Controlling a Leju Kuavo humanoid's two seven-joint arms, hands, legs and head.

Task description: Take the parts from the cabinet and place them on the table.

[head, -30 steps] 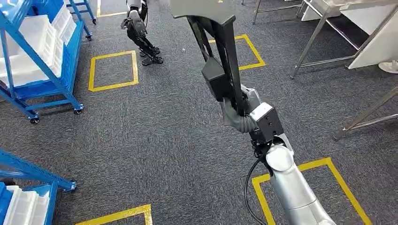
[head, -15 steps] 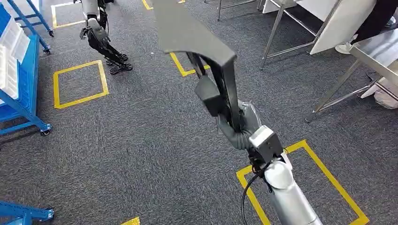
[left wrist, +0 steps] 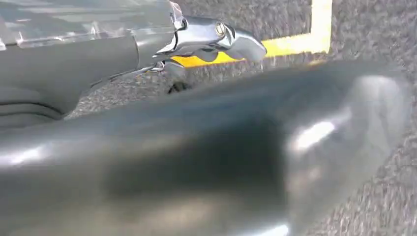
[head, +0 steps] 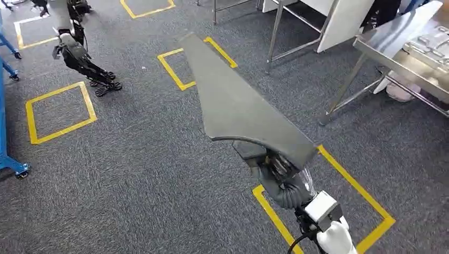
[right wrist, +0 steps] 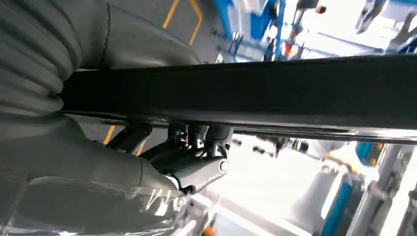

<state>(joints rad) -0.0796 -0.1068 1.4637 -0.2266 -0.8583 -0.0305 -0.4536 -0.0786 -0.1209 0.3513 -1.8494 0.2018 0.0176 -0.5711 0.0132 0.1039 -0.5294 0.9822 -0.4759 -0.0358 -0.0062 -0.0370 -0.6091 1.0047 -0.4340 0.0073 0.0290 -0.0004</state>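
The big dark part (head: 238, 106) is long and flat, wide at one end and narrow at the other. It is up in the air above the grey carpet (head: 143, 159). Its wide end sits right over the right hand (head: 278, 172), and its narrow end points far away from that hand.

The right hand holds the part from below. In the right wrist view the dark fingers (right wrist: 196, 167) wrap under a black bar (right wrist: 246, 93) of the part and squeeze it tight. The grey ribbed cover (head: 280, 193) of the wrist is just behind the hand, and the silver arm (head: 333, 241) comes after that.

In the left wrist view the left hand's own smooth dark thumb is very close. The thumb is blurry there. That hand is not holding the part.

Under the right hand there is a yellow tape square (head: 339, 169) on the carpet. More yellow squares (head: 58, 114) lie farther off. Off to the right of the part stands a shiny metal table (head: 402, 42) with thin legs. Far from the hand, on the other side, there are dark robot legs (head: 84, 63) standing on the carpet, and a bit of a blue cart (head: 8, 159) with a wheel.
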